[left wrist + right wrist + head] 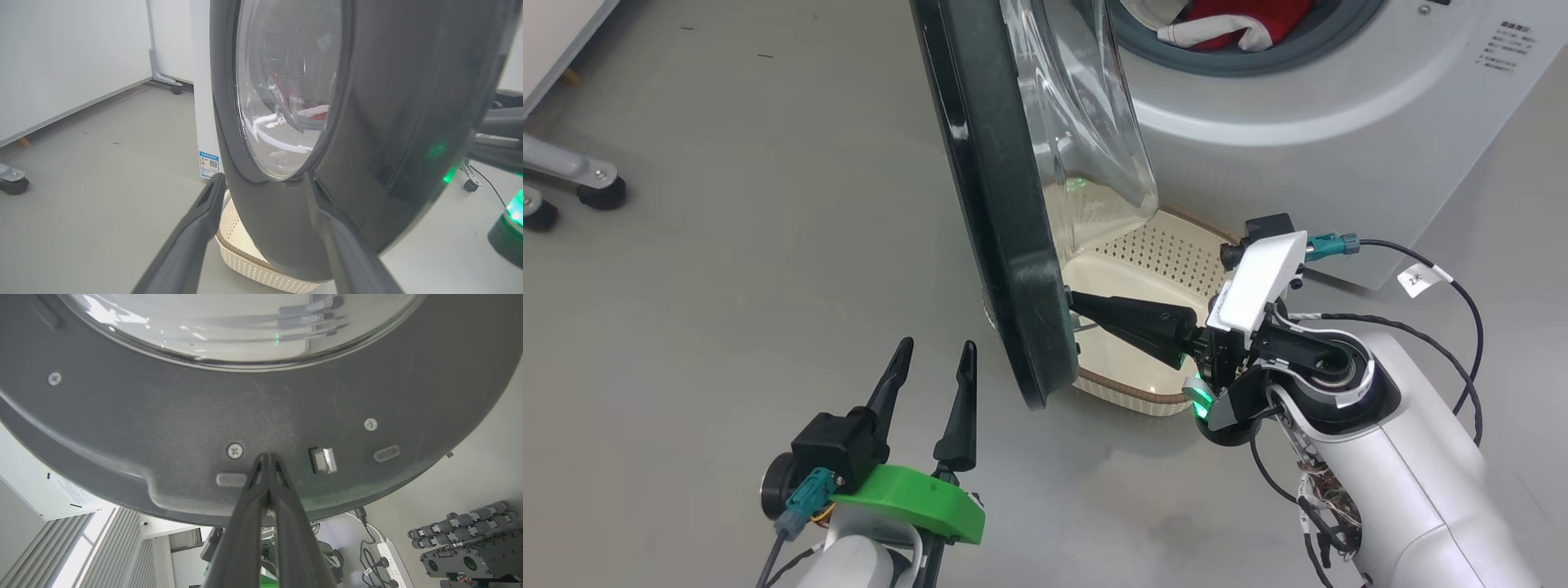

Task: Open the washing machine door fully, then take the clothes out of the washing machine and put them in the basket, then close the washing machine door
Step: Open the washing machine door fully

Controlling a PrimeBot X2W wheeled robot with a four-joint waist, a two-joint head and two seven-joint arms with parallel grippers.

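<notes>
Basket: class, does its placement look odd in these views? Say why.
Yes. The basket sits directly beneath the part-open washing machine door, whose lower rim overhangs it, partly covering its opening. Whether they touch cannot be told.

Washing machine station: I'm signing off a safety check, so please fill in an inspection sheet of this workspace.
Surface: grey floor, smooth.
Job's things: washing machine door partly open; red clothes inside the washing machine; basket on the floor under the door, visible part empty.
Clutter: nothing seen.
Grippers: left gripper open, off the door; right gripper shut, tips against the door's inner face.
Cables: tagged black cable on the right arm; power strip beyond the door.
Surroundings: castors, white panel.
</notes>
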